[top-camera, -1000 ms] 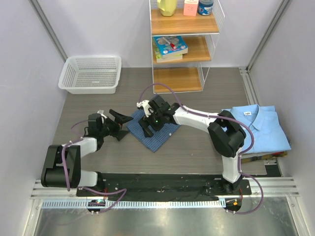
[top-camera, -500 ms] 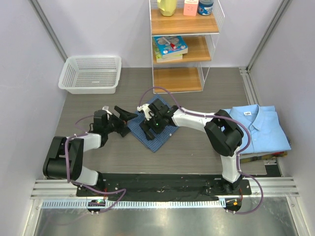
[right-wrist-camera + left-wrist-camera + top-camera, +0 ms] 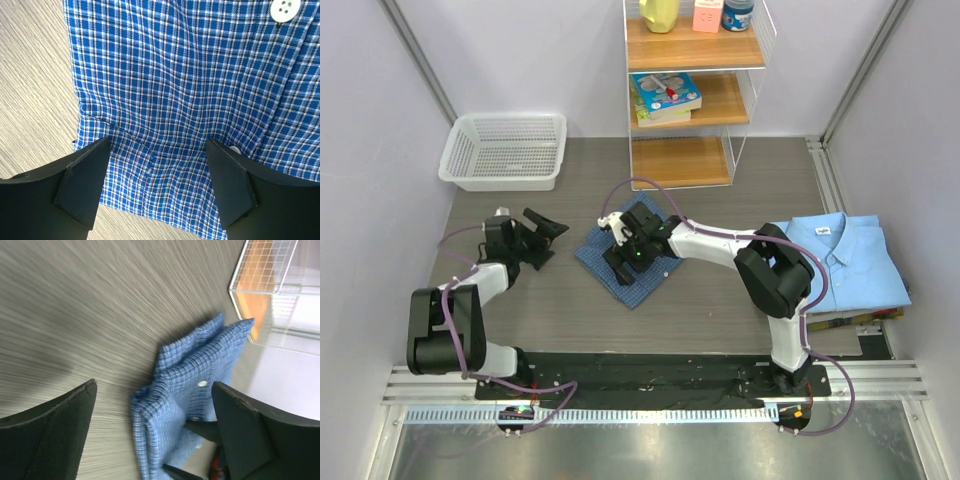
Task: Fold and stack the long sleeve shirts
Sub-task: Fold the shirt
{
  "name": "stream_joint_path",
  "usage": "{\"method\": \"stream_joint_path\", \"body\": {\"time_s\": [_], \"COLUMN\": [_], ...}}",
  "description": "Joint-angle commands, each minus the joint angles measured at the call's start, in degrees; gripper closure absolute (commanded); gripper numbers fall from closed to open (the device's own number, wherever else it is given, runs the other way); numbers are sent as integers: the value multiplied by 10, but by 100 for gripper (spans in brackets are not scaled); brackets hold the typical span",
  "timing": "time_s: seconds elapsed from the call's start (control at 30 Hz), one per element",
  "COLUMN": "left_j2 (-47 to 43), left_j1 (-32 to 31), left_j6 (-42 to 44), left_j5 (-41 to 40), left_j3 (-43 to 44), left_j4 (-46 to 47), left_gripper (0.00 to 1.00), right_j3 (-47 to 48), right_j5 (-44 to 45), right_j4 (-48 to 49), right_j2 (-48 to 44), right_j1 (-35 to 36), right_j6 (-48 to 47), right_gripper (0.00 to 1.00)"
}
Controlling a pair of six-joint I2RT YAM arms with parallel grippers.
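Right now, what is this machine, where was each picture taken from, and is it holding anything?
Two robot arms stand at the near edge of a table, each ending in a two-finger claw. One picture looks down from above; the others come from cameras on each wrist. On the table lie a folded blue checked shirt, a light blue shirt, and a white basket. The right claw is open over the checked shirt; the left claw is open beside it. Neither holds anything.

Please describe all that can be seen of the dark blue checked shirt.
The dark blue checked cloth shirt is folded into a roughly square packet of several layers, lying cornerwise on the grey wood-grain table. White buttons show along its placket. The open right claw rests over it, seemingly pressing down; the open left claw is apart from it.
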Motion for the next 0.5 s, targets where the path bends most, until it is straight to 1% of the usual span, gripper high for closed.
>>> {"method": "stream_joint_path", "body": {"time_s": [0.0, 0.03, 0.07, 0.1, 0.13, 0.17, 0.2, 0.23, 0.27, 0.3, 0.33, 0.37, 0.4, 0.43, 0.47], "left_j2": [-42, -47, -54, -50, -44, -38, -23, -15, 1, 9, 18, 27, 46, 58, 69], "left_j1": [27, 28, 28, 27, 26, 17, 12, 4, -16, -26, -38, -61, -69, -76, -86], "left_j6": [117, 142, 147, 143, 132, 133, 134, 131, 132, 138, 143, 146, 152, 157, 161], "left_j5": [76, 115, 139, 205, 226, 238, 263, 271, 276, 272, 268, 265, 263, 261, 263], "left_j3": [17, 25, 34, 39, 57, 69, 82, 104, 115, 127, 137, 149, 157, 162, 168], "left_j4": [-33, -20, -7, 20, 34, 31, 24, 18, -2, -20, -34, -39, -65, -68, -69], "left_gripper": [8, 10, 18, 22, 27, 34, 39, 42, 48, 50, 52, 58, 60, 62, 67], "right_j3": [-9, -7, -4, -1, 0, 1, 4, 5, 9, 12, 13, 17, 18, 19, 18], "right_j5": [1, -17, -27, -41, -60, -74, -85, -98, -105, -113, -124, -129, -140, -145, -149], "right_j4": [-29, -29, -29, -29, -26, -25, -24, -21, -21, -21, -21, -21, -23, -25, -26], "right_j2": [12, 9, 4, -7, -13, -20, -35, -46, -53, -66, -71, -77, -84, -88, -90], "right_j1": [-1, -1, -1, -1, -1, -1, -2, -4, -6, -10, -22, -32, -41, -51, -70], "right_j6": [-13, -13, -13, -13, -13, -12, -13, -12, -6, -3, 2, 15, 20, 25, 28], "right_gripper": [17, 17, 16, 16, 15, 15, 13, 12, 12, 11, 11, 11, 11, 11, 11]}}
